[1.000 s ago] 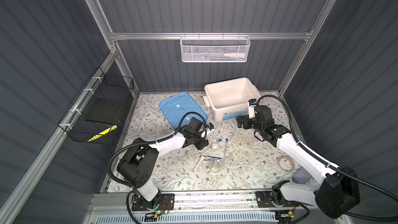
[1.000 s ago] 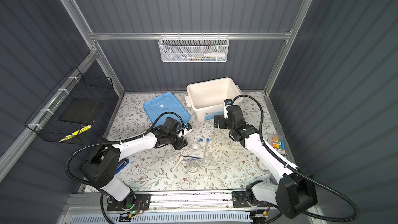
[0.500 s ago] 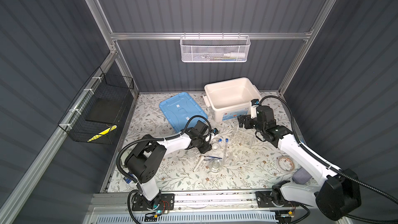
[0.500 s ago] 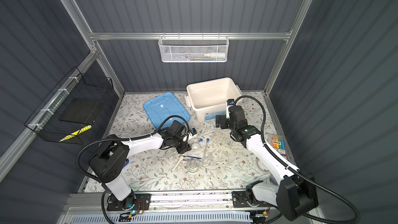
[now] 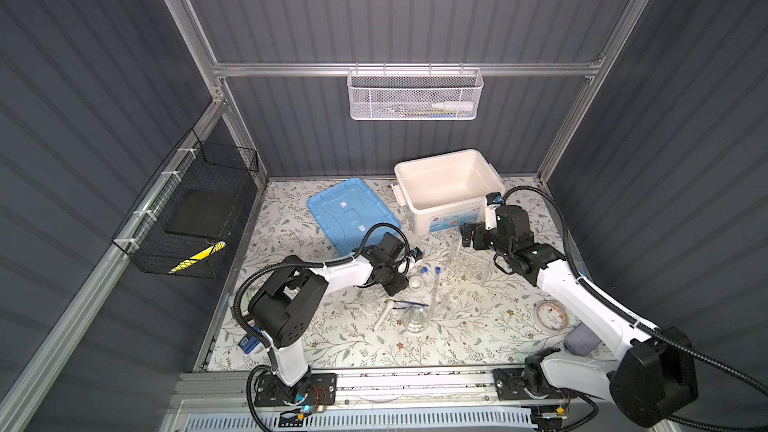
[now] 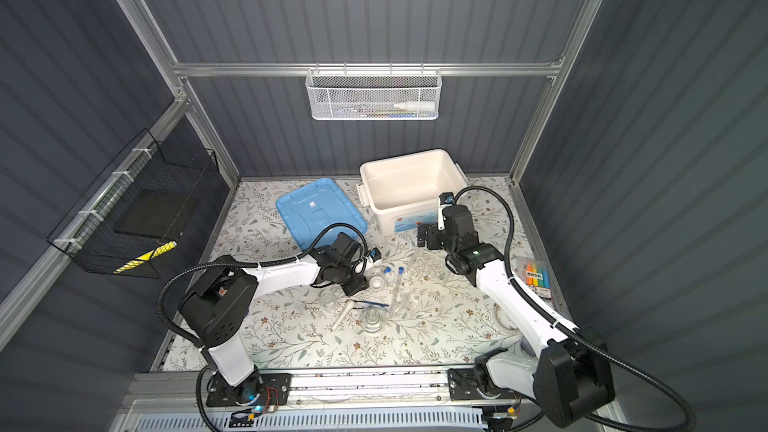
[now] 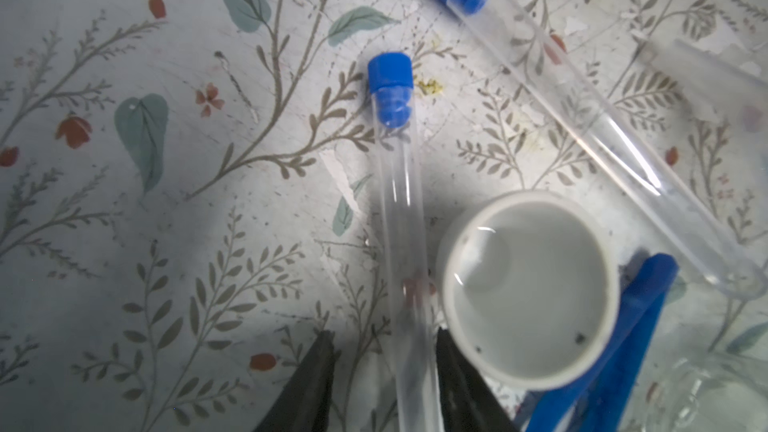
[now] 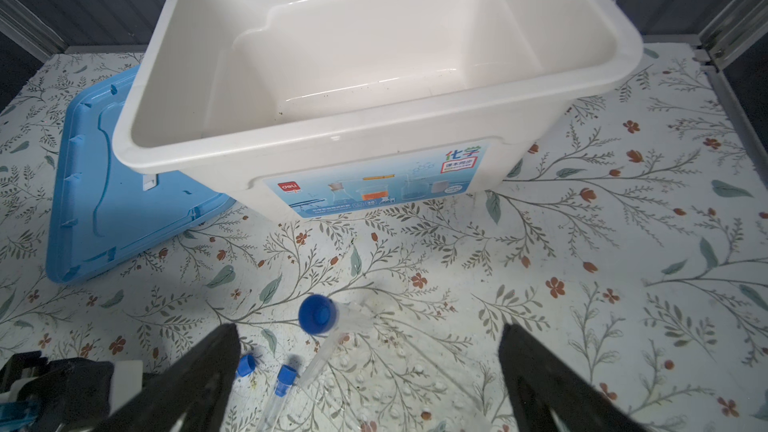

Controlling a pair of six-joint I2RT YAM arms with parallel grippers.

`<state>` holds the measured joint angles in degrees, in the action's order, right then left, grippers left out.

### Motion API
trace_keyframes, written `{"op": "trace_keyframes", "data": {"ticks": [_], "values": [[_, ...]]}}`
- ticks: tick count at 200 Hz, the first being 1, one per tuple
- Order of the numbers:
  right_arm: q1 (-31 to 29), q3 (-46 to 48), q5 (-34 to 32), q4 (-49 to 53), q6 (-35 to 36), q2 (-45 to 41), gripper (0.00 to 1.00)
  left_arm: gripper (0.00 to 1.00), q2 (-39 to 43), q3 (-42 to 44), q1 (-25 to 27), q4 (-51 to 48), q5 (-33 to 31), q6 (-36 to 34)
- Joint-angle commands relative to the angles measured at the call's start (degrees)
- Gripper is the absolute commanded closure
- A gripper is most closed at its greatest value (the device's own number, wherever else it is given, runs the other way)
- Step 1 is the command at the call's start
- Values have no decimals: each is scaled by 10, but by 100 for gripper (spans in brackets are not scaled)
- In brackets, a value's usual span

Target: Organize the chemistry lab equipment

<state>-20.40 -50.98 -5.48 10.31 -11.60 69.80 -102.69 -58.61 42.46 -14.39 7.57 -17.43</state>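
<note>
Straddling the slim test tube that lies flat on the counter, my left claw is not clamped yet. One finger sits close against the glass and the other stands clear of it, with a gap showing. The tube is near the middle of the counter, just beside the small white bowl, and the blue tweezers lie just past the bowl. In a top view the rack stands toward three o'clock from the bowl and the white box toward one o'clock. My right claw is spread wide, holding nothing, above the rack, where another capped tube leans. I worry that the finger nearest the bowl could shove the bowl into the tweezers. The round, slick glass could also roll or squirt out of an uneven squeeze. I am gripping far from the cap, so I expect the tube to droop when lifted. Carrying it to the rack may also crowd my right claw.
</note>
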Motion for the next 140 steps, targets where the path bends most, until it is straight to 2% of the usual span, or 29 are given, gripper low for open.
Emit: {"op": "trace_keyframes", "data": {"ticks": [1,26,77,140], "values": [[2,6,0,-1,-4,-14,1,58,-12,-17,4,-17,-21,8],[2,8,-3,-1,-4,-20,1,61,-19,-25,3,-21,-47,15],[3,8,14,-1,-9,-28,1,64,-34,-39,4,-30,-60,23],[3,12,13,-1,-12,-32,1,75,-52,-57,3,-58,-68,30]]}}
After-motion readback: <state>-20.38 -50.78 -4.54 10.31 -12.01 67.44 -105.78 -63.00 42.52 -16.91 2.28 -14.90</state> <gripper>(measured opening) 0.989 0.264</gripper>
